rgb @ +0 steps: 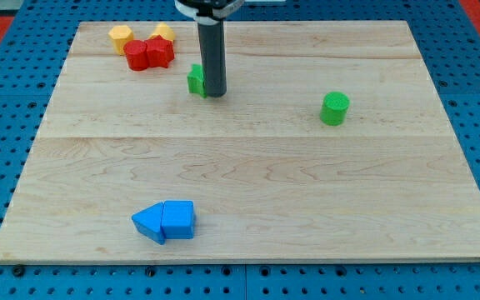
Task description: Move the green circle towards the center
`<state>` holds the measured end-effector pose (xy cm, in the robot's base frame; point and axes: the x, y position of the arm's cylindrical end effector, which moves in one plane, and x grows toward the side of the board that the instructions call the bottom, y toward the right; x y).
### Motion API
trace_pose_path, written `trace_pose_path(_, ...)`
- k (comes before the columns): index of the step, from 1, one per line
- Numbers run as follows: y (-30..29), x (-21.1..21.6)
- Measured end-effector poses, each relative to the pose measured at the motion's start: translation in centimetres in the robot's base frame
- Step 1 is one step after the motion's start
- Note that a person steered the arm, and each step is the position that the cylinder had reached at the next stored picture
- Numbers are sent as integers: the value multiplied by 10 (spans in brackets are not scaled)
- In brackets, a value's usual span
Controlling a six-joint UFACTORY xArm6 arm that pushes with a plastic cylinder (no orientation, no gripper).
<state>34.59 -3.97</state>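
Note:
The green circle [335, 108] is a short green cylinder at the view's right of the middle, on the wooden board [248, 192]. My tip [214, 93] rests on the board in the upper middle, far to the view's left of the green circle. It touches the right side of a second green block [195, 79], whose shape is partly hidden by the rod.
Two red blocks [150, 53] and two yellow blocks [122, 37] cluster at the view's top left. Two blue blocks [165, 221] lie side by side near the bottom left. A blue pegboard surrounds the board.

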Motion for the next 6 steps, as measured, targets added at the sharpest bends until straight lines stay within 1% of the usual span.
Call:
trace_pose_path(1, -25, -15)
trace_pose_path(2, -11, -23)
trace_pose_path(3, 128, -20)
trace_pose_path(4, 225, 14)
trace_pose_path(5, 162, 80)
trace_pose_path(6, 50, 34)
